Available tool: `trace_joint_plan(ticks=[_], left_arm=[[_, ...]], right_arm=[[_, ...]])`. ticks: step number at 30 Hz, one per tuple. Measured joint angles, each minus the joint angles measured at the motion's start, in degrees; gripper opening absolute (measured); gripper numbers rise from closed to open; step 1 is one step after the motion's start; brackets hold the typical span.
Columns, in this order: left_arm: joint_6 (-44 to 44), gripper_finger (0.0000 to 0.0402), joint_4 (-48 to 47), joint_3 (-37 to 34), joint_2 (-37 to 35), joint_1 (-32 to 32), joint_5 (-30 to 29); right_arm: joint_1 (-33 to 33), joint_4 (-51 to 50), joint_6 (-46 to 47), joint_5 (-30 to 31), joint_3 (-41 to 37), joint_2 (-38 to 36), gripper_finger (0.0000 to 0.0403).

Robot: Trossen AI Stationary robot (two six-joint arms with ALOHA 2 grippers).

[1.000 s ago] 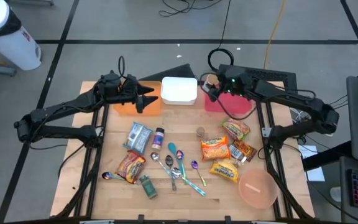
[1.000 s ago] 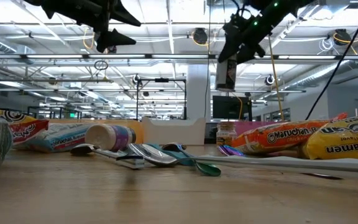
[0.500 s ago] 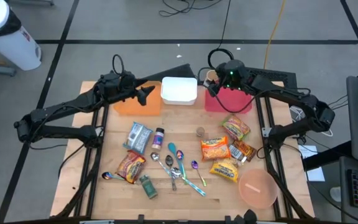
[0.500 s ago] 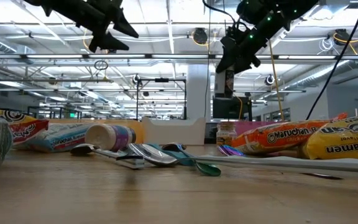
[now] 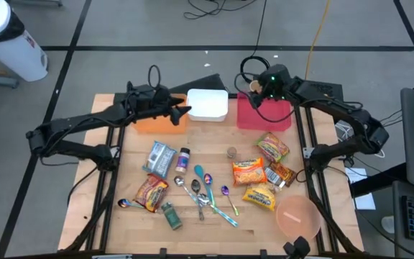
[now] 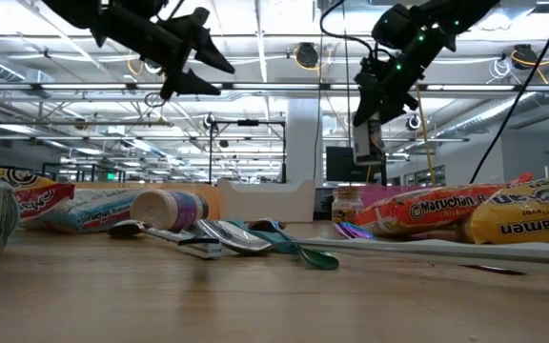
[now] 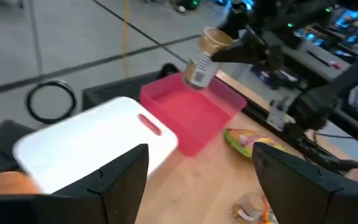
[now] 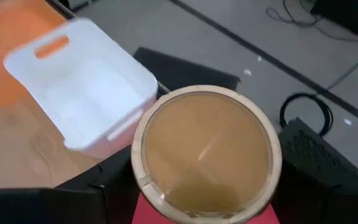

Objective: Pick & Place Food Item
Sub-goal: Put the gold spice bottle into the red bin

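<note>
A small jar with a tan lid (image 8: 207, 152) hangs in my right gripper (image 5: 256, 91), above the far left corner of the pink bin (image 5: 266, 116). The left wrist view shows the jar (image 7: 199, 61) tilted, lid end uppermost, over the pink bin (image 7: 191, 118). In the low view the jar (image 6: 368, 143) hangs well above the table. My left gripper (image 5: 183, 113) stands open in the air over the orange bin (image 5: 155, 124), beside the white bin (image 5: 207, 106), with nothing between its fingers. My right gripper pinches the jar's body between its two fingers (image 8: 114, 196), just under the lid, whose top faces back toward the wrist. The fingers slant downward from the table's right side. The jar hangs below them, slightly tilted, lifted clear above the pink bin.
On the wooden table lie ramen packets (image 5: 250, 171), snack bags (image 5: 152, 192), several spoons (image 5: 205, 194), small jars (image 5: 184, 158) and a pink bowl (image 5: 297, 218) at the near right. The three bins stand in a row along the far edge.
My right gripper has carried the jar toward the table's right edge and a little down, from the gap beside the white bin to over the pink bin. My left gripper, still open, has gone toward the table's right, closer to the white bin, and slightly down.
</note>
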Motion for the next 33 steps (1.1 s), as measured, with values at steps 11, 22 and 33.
trace_joint_plan(ticks=[11,22,33], left_arm=[[-0.7,0.0296,6.1,0.0,2.6,0.0,2.9],[-2.4,0.0296,6.0,0.0,2.1,0.0,5.9],[-3.2,0.0296,6.1,0.0,2.1,0.0,7.0]], right_arm=[[0.1,0.8,1.2,0.0,0.0,4.3,0.0269],[0.1,5.7,1.1,0.1,0.0,11.0,0.0269],[0.1,8.6,1.5,1.8,0.0,14.2,0.0269]])
